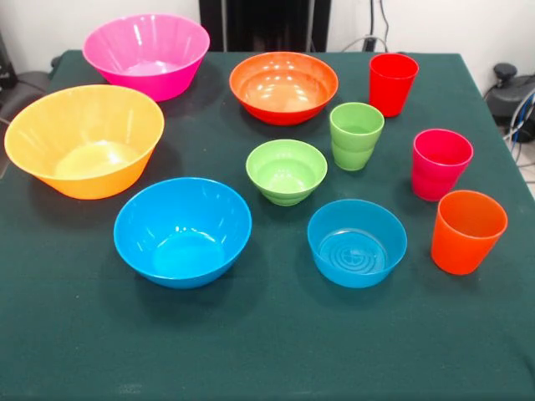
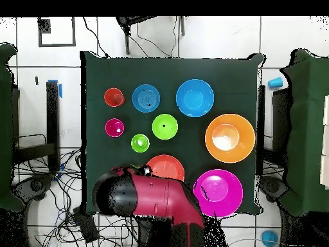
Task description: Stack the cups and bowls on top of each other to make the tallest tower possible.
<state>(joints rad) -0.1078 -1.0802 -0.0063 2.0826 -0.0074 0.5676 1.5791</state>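
The dark green table [image 1: 276, 351] is carrying every piece upright and separate, with nothing stacked. The big yellow-orange bowl [image 1: 84, 140] is sitting at the left of the front view, and the big pink bowl [image 1: 146, 55] is standing behind it near the far edge. The wide blue bowl [image 1: 182, 231] is resting in front of the yellow-orange one, toward the camera. The shallow orange-red bowl [image 1: 283, 87] is lying at the far middle, the small translucent blue bowl [image 1: 357, 242] is showing its ringed bottom near the front, and the small green bowl [image 1: 286, 171] is sitting between those two. The four cups are lining the right side: the orange cup [image 1: 468, 231] nearest, the magenta-pink cup [image 1: 440, 164] behind it, the red cup [image 1: 392, 83] farthest, and the light green cup [image 1: 356, 135] just beside the green bowl. In the overhead view the red and black arm [image 2: 151, 199] is hanging over the table's base-side edge, partly covering the orange-red bowl; I cannot tell how its gripper is set.
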